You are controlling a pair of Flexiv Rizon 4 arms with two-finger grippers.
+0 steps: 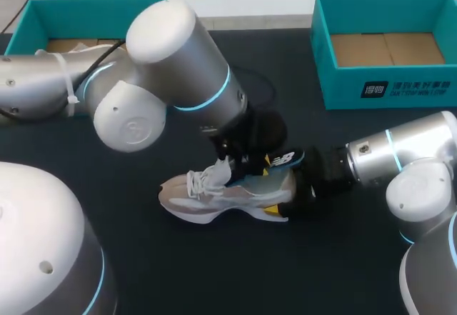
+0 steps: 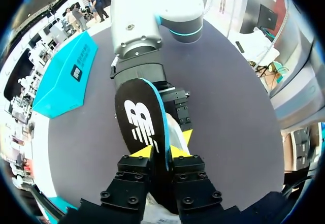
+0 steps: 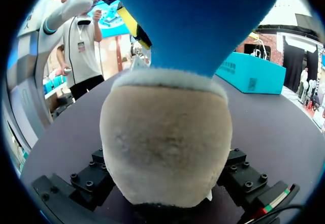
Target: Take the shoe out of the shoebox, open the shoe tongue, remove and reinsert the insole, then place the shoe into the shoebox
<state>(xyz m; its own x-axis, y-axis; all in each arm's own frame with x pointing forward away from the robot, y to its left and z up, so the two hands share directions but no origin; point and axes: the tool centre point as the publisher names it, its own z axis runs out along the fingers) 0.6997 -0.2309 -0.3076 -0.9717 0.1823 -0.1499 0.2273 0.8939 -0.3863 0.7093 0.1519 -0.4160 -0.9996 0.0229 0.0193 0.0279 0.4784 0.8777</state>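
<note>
Two hands share the work at mid-worktop [image 1: 214,272]: the left hand [image 2: 161,152] is closed on the black, blue-edged insole [image 2: 139,122], pinching it edge-on between its yellow tips, while the right hand [image 1: 300,185] appears clamped around the heel of the shoe [image 1: 221,199], which rests on its sole with its toe pointing away from the right arm. The insole stands out of the collar above the heel. Whether it is coming out or going back I cannot tell, but either way the step looks best done by moving the insole along the shoe's length, not across it. The right hand should hold the heel firm, and the tongue and laces should stay clear of the opening. The shoebox [image 1: 400,90] sits open and well apart.
</note>
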